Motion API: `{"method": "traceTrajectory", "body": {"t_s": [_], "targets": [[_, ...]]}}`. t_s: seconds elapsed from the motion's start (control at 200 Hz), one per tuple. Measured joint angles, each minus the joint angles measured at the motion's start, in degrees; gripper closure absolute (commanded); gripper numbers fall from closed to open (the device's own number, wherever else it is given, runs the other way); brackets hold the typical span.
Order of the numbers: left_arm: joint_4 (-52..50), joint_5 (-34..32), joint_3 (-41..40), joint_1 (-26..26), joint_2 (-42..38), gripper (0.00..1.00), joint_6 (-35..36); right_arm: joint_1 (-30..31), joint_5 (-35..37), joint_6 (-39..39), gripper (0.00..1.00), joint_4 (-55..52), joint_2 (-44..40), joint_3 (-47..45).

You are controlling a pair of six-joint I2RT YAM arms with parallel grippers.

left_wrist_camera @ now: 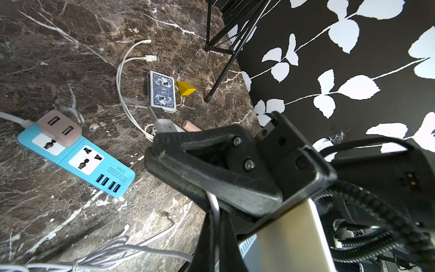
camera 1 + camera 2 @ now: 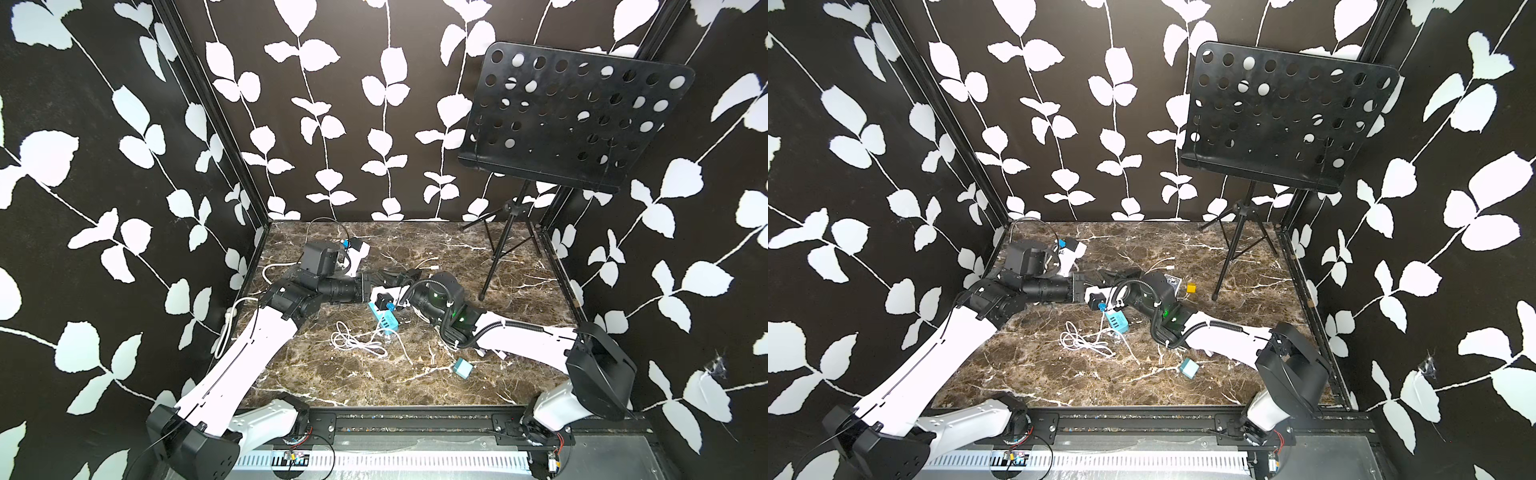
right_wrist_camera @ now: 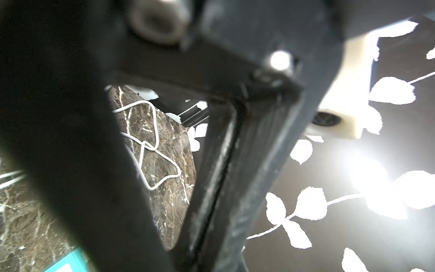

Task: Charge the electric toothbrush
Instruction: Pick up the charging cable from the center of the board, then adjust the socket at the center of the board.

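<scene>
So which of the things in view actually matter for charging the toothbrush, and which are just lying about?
For the job: USB plug, pink USB adapter, blue power strip.
Lying about: deck of cards, yellow wedge, teal box, music stand.

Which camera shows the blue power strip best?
Left wrist view: the blue power strip shows fully, sockets and USB ports clear. In both top views it is small and partly hidden. Right wrist view catches only a corner.
</scene>
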Motion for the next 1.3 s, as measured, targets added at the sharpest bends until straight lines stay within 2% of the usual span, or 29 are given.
{"method": "traceTrajectory", "body": {"t_s": [0.11, 0.31, 0.495, 0.77, 0.96, 1.11, 1.3], "targets": [[-0.04, -0.42, 0.61, 0.13, 0.00, 1.00, 0.22, -0.33, -0.90, 1.66, 1.00, -3.26, -0.04, 1.79], [-1.14, -1.73, 1.55, 0.15, -0.09, 0.71, 1.79, -0.90, -3.41, 6.16, 1.00, -8.98, -0.55, 4.17], [-2.58, -5.88, 2.12, 0.33, -3.32, 0.60, 4.90, -3.96, -9.35, 16.17, 1.00, -17.53, -0.44, 11.21], [-4.04, -17.44, -0.66, 0.28, -7.48, 0.55, 8.87, -14.05, -22.32, 39.98, 1.00, -20.20, 1.97, 15.91], [-3.45, -24.72, -2.95, 0.28, -1.20, 0.54, 7.82, -19.45, -28.79, 54.69, 1.00, -20.00, 2.78, 15.19], [-2.54, -27.30, -3.76, -0.24, 4.70, 0.51, 5.33, -22.23, -30.62, 62.03, 1.00, -20.98, 1.92, 14.80], [-1.95, -31.26, -4.15, -4.94, 11.37, 0.45, 2.08, -25.24, -32.17, 65.90, 1.00, -22.18, 0.83, 14.75]]}}
